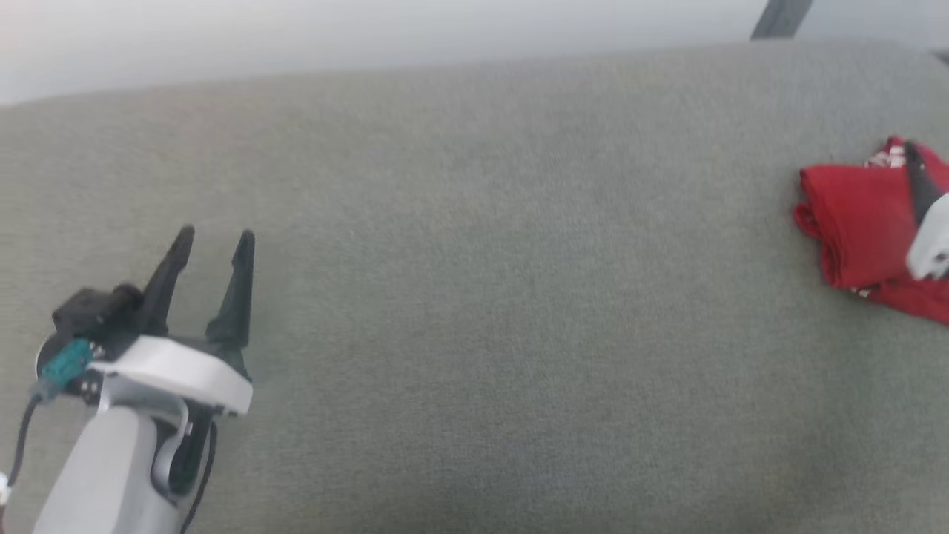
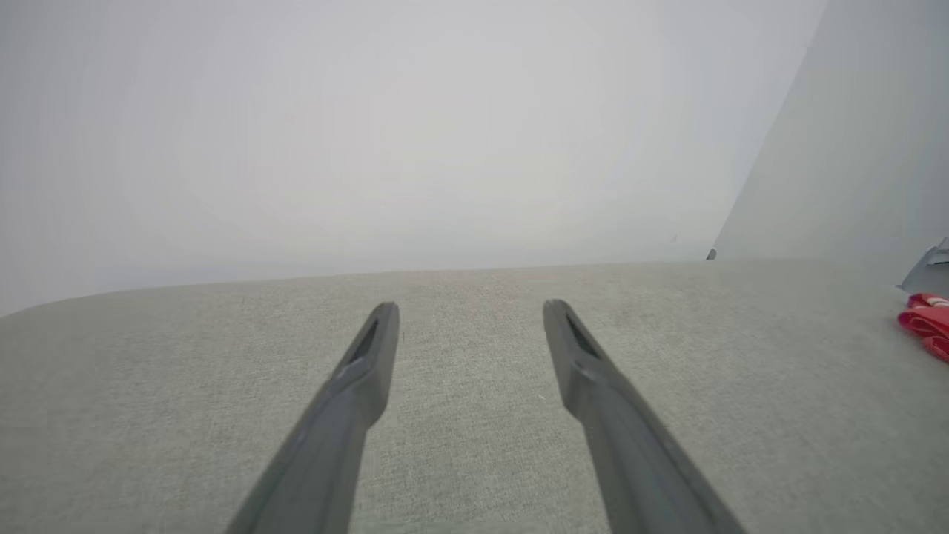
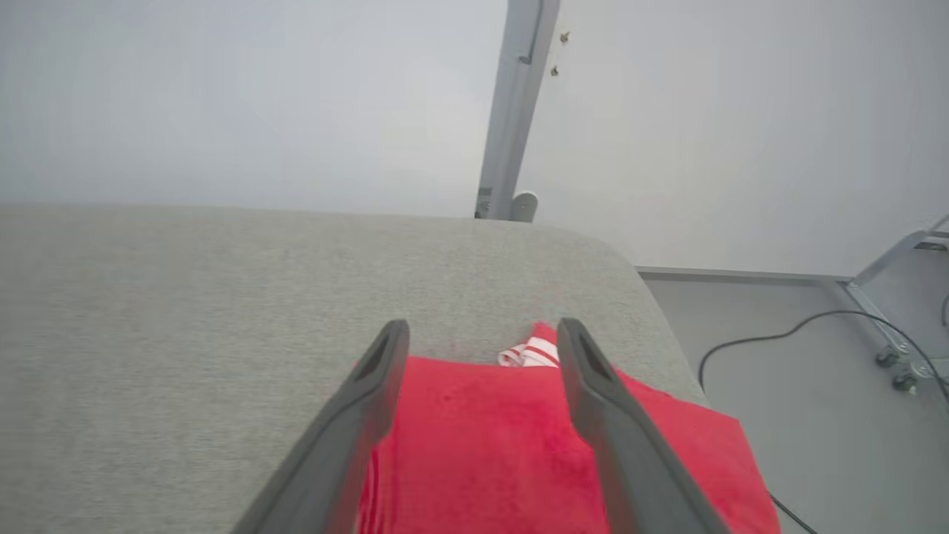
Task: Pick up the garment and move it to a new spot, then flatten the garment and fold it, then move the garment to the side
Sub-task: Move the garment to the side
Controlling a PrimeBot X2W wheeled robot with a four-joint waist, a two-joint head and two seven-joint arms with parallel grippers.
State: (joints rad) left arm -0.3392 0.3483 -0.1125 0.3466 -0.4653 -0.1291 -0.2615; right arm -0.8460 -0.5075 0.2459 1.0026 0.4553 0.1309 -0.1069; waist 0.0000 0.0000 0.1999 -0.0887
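Garment (image 1: 860, 215) cut off at head view's right edge (left wrist's too).

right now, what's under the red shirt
The shirt lies folded on the grey cloth surface, near its rounded corner. A striped trim peeks out at the far edge. Whatever lies between the folds or beneath them is covered.
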